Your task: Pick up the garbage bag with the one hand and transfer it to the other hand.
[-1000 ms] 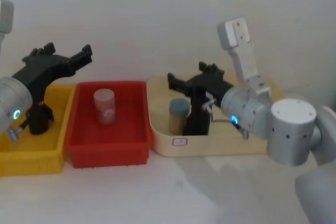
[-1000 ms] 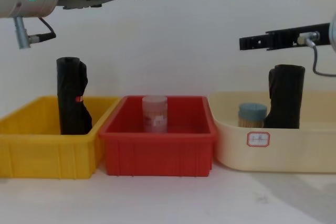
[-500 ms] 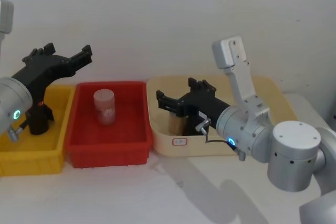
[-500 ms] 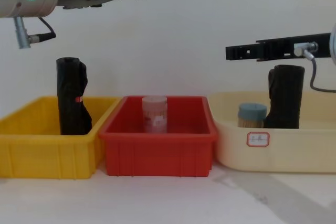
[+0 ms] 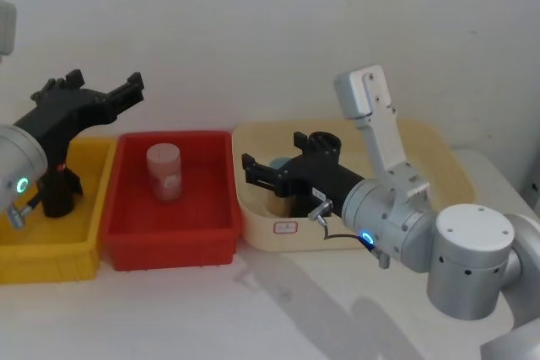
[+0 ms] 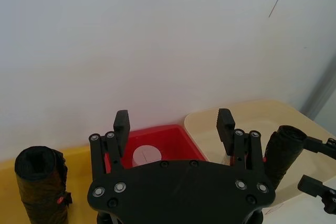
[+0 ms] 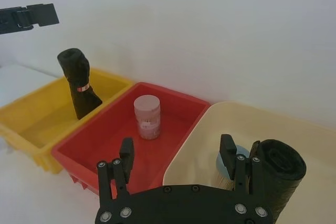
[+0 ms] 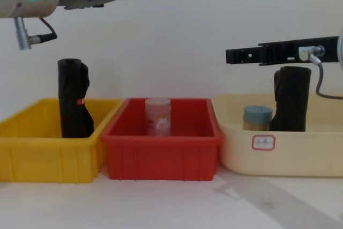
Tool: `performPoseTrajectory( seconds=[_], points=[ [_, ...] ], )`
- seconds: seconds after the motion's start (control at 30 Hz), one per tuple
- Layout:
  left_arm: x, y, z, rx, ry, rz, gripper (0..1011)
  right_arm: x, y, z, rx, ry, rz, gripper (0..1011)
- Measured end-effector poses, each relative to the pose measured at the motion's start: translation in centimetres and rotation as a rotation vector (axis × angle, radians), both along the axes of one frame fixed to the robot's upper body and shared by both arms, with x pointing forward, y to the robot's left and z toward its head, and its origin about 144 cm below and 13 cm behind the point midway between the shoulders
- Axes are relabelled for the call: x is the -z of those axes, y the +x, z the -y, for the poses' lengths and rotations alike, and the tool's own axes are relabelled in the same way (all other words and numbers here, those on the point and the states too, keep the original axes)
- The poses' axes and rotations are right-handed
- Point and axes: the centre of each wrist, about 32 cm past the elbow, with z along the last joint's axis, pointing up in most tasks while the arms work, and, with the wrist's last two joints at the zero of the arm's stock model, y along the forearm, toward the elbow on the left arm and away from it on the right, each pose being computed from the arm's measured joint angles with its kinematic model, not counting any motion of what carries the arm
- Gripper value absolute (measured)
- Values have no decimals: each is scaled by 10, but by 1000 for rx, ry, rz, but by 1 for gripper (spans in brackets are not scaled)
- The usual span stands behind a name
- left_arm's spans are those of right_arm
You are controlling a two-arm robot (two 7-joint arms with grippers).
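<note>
Head view: three plastic bins stood side by side on the white worktop (image 5: 278,309): a yellow bin (image 5: 51,246), a red bin (image 5: 169,238) and a cream bin (image 5: 439,174). One black rolled garbage bag (image 5: 57,196) stood upright in the yellow bin. The left gripper (image 5: 126,94) hung above the yellow bin, fingers spread, empty. The right gripper (image 5: 261,170) hovered over the cream bin's left end, touching nothing. A translucent pink-tinted jar (image 5: 164,171) stood in the red bin.

Left wrist view: left gripper fingers (image 6: 122,124) wide apart, nothing between.

Right wrist view: a second black rolled garbage bag (image 7: 281,174) stood in the cream bin beside a blue-lidded container (image 7: 231,163); gripper spread and empty.

Chest view: two bags counted, each taller than its bin wall. Both grippers were well above the rims, with open room beneath.
</note>
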Motion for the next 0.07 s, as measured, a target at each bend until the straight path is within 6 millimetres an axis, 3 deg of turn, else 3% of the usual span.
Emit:
performPoseTrajectory(
  seconds=[0.07],
  points=[
    [0,0,0,0,0,0,1001,0,-1,0,-2,1,0,1000]
  ],
)
